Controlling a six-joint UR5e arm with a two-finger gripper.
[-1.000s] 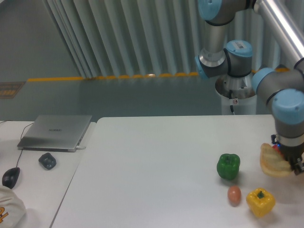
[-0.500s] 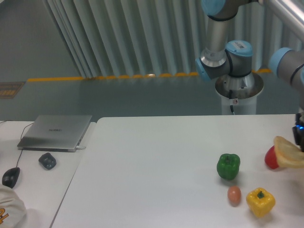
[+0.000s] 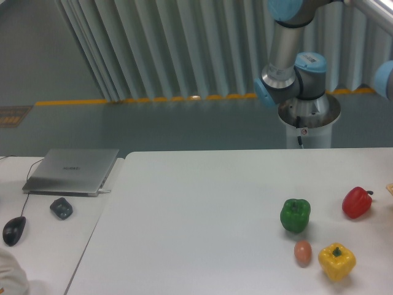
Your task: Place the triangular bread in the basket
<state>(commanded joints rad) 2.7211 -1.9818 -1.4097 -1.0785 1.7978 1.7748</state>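
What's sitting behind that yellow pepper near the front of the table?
Behind the yellow bell pepper sits a red bell pepper on the white table. Anything further right is out of frame.

Only a pale tan sliver (image 3: 390, 186) shows, cut off by the right edge of the picture a little below mid-height. It is small, flat-looking and light in colour, with a slightly darker lower edge. Whether it is a corner of the triangular bread or a bit of the basket's rim cannot be told; the rest lies beyond the frame. The jaws are out of view, so its place relative to them cannot be given
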